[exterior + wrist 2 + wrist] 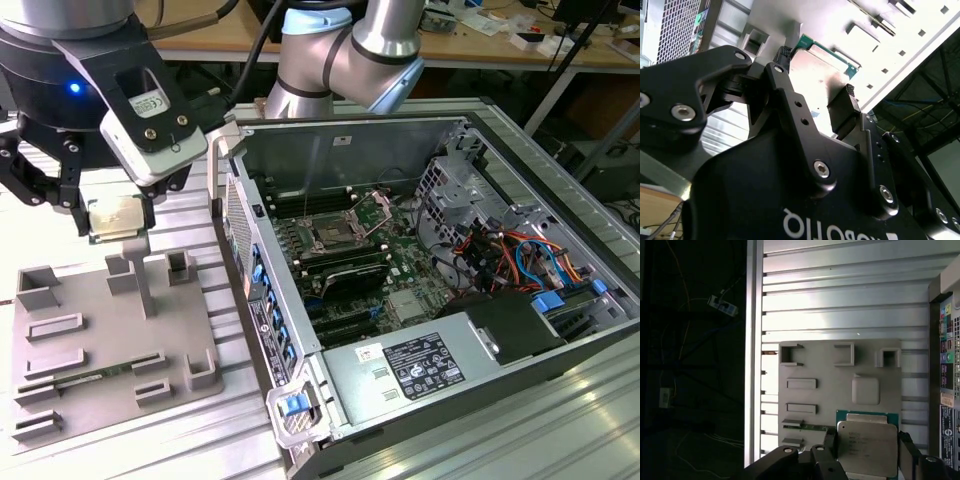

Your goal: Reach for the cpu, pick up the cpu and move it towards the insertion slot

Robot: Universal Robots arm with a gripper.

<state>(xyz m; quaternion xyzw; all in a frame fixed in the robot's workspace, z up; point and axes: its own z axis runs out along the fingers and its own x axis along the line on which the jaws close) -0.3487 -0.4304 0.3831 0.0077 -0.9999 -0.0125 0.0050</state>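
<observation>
The hand (113, 212) is seen at the exterior view's left, closed part-way on the cpu (118, 222), which is gripped by two opposite edges between the dark fingers (76, 205). The cpu is held flat, with its silvery top turned upward, and it appears to be raised above the far edge of the grey tray (60, 350) that is laid on the ribbed metal desk (200, 440). In the first wrist view the cpu (867, 445) is shown from above, framed by a green border, with a finger touching it on either side; the tray (825, 370) is seen beneath it, and a thin green memory stick (810, 427) is laid in one of the tray's narrow recesses. In the second wrist view the chip (822, 65) is seen from its underside, clamped between the finger pads (842, 112). The insertion slot (335, 235) is set on the board inside the open computer case (450, 370), to the exterior view's right and well apart from the hand and the cpu
</observation>
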